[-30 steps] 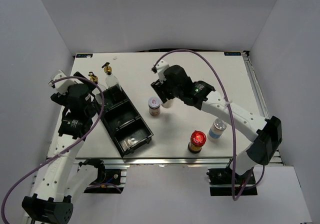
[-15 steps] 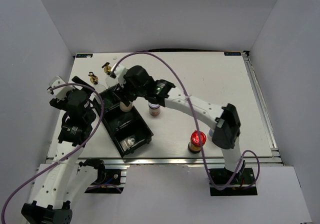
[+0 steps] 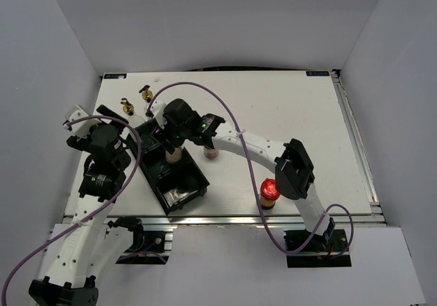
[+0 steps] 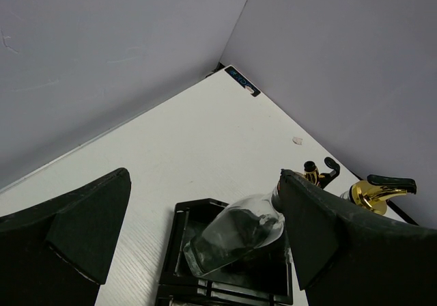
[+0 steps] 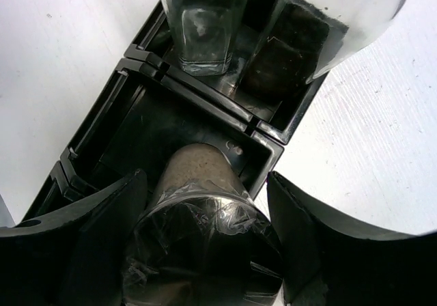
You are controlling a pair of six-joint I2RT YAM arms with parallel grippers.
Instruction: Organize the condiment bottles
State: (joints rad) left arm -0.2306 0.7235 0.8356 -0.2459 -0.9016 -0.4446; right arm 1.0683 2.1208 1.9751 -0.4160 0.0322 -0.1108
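**A:** What is the right gripper (image 5: 206, 176) doing?

**B:** It reaches across to the black tray (image 3: 192, 183), clamped on a short jar (image 5: 198, 241) of tan powder with a dark, plastic-wrapped lid. The jar sits low in the middle compartment. Whether its base touches the floor cannot be told.

**A:** And the tall glass bottles (image 5: 198, 19)?

**B:** Both stand upright, side by side in the compartment at the tray's far end.

**A:** The left gripper (image 4: 203, 183)?

**B:** Its fingers are spread apart with nothing between them, hovering near those bottles.

**A:** Any other jars?

**B:** A red-lidded jar (image 3: 270, 188) stands on the table (image 3: 293, 108) near the front edge, well apart from the tray. A small jar (image 3: 212, 151) stands just right of the tray, partly hidden by the right arm (image 3: 252, 142).
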